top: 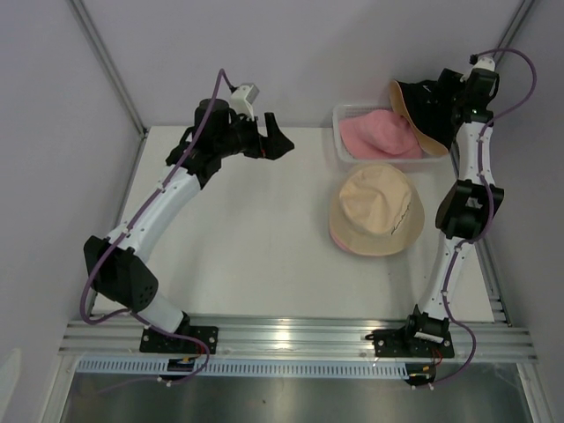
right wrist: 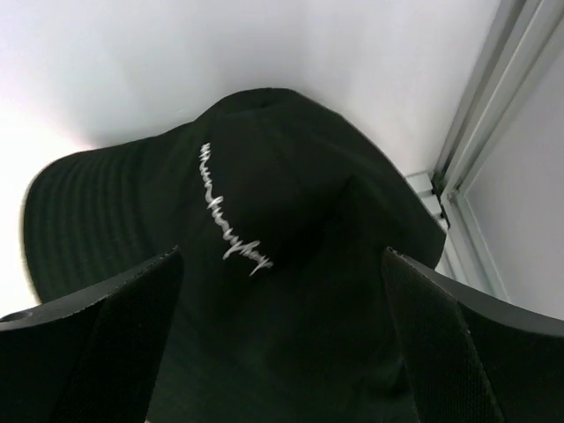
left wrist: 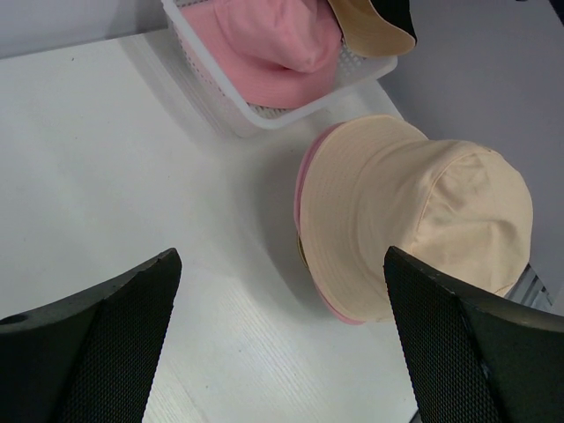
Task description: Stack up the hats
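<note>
Right claw [top: 441, 104] clamped on black hat [top: 423, 110] above bin [top: 345, 152]

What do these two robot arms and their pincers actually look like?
Both arms are alike: white tube segments joined by chunky black joints, with a purple cable running along each. The left arm and right arm stand on black bases bolted to a silver rail. Each gripper's fingers are broad, black and finely textured.

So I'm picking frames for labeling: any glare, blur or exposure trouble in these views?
Top external: sharp, with glare on the aluminium rail. Left wrist: evenly lit, beige hat crisp, soft shadow beside it. Right wrist: black hat fills the view, dark and slightly soft, wall behind blown out.
</note>
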`<state>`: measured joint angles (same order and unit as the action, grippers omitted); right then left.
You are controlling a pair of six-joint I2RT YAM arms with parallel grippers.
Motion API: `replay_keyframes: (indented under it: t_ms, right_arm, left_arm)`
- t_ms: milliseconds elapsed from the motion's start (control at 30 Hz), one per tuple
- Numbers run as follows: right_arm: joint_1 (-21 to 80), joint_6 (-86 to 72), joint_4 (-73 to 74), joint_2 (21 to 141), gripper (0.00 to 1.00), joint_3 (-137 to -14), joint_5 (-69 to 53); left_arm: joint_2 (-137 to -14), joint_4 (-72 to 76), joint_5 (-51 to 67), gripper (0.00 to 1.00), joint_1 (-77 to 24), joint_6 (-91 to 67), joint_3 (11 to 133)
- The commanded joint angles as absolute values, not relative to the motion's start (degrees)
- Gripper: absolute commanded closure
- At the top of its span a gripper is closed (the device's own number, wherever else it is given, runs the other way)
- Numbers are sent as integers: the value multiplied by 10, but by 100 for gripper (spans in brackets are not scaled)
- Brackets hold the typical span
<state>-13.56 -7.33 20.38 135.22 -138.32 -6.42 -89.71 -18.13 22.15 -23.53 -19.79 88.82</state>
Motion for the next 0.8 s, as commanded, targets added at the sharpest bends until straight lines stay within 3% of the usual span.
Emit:
replay_keyframes:
  t_ms: [0,300,433,467,533,667,700,767]
  right_arm:
    - [-145,-41,127,1368,3,-1419,-92]
    - [-134,47,90,1412,6,-1409,-39]
    - [-135,51,71,1445,17,-1438,-50]
    - [-133,48,73,1448,31,-1447,-50]
    - [-128,54,70,1448,44,-1441,-61]
    - [-113,86,67,1430,94,-1422,-44]
    - [-112,66,66,1424,100,-1421,-43]
    - [-111,43,62,1396,100,-1419,-65]
  left_arm:
    - [-903,-165,246,1,-231,-175,919]
    - [-936,-158,253,0,-231,-161,940]
    - [-948,-152,256,1,-231,-154,949]
    - [-950,-147,258,0,-231,-150,953]
    - [-955,-137,261,0,-231,-140,956]
    - [-976,-153,265,0,-231,-124,1009]
    - [-978,-158,259,1,-231,-124,1025]
    - [-983,-169,257,0,-231,-125,1043]
